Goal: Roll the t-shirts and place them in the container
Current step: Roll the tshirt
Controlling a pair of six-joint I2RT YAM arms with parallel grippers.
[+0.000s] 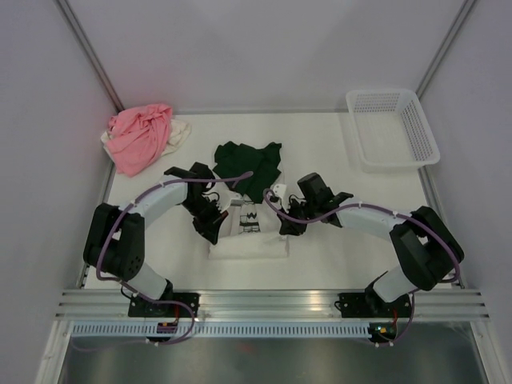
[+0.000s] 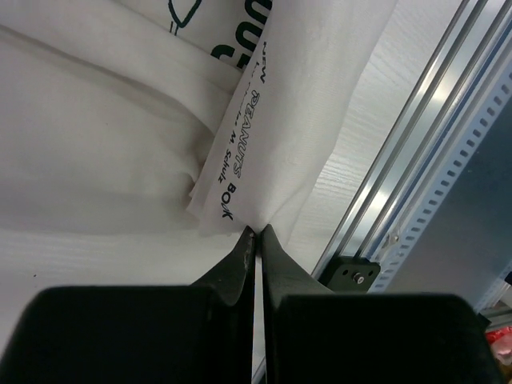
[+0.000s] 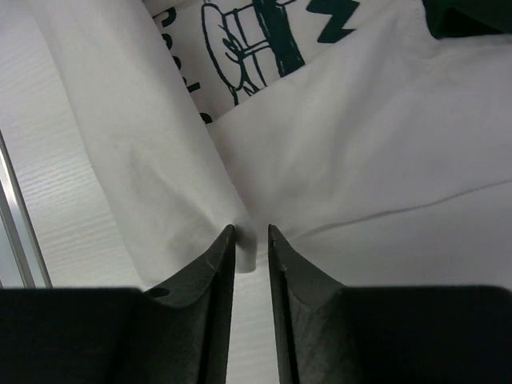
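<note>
The white t-shirt [image 1: 248, 238] with black cartoon print lies folded into a narrow band in the middle of the table. My left gripper [image 1: 214, 221] is at its left edge, jaws pressed together on a corner of the printed fabric [image 2: 240, 128]. My right gripper [image 1: 290, 222] is at its right edge, jaws nearly together on a small fold of the white cloth [image 3: 360, 160]. The dark green t-shirt [image 1: 250, 164] lies crumpled just behind the white one; a corner of it shows in the right wrist view [image 3: 468, 14]. The pink t-shirt [image 1: 140, 136] is heaped at the back left, on top of the cream one [image 1: 182, 132].
A white mesh basket [image 1: 420, 132] stands at the back right, with nothing in it. Aluminium rails [image 1: 272, 302] run along the near table edge and show in the left wrist view [image 2: 416, 160]. Frame posts and walls close in the sides and back.
</note>
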